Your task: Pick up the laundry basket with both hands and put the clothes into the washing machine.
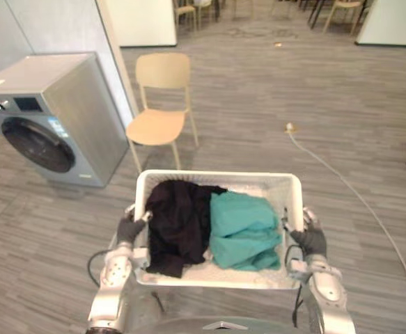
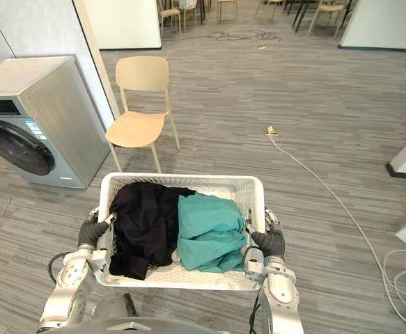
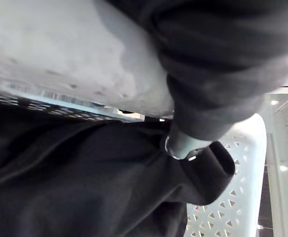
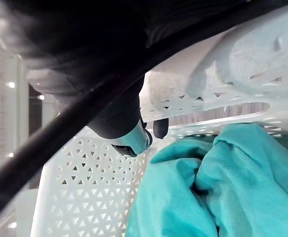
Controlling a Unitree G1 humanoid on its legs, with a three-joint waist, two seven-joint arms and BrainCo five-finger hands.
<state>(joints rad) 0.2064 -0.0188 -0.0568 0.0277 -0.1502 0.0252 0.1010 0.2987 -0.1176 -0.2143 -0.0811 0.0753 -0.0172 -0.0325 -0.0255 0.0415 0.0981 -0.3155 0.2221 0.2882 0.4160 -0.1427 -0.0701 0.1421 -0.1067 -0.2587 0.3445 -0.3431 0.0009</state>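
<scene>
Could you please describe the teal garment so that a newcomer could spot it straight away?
Find the white laundry basket in front of the robot. Two garments lie inside; the teal garment fills the half toward the robot's right, bunched beside the black garment.

I see the white perforated laundry basket (image 1: 216, 175) level between left hand (image 1: 129, 228) and right hand (image 1: 311, 241), both hooked over its side rims. Black garment (image 1: 178, 223) by the left hand, teal garment (image 1: 243, 229) by the right. Grey washing machine (image 1: 46, 115), door closed, beyond the left hand.
</scene>
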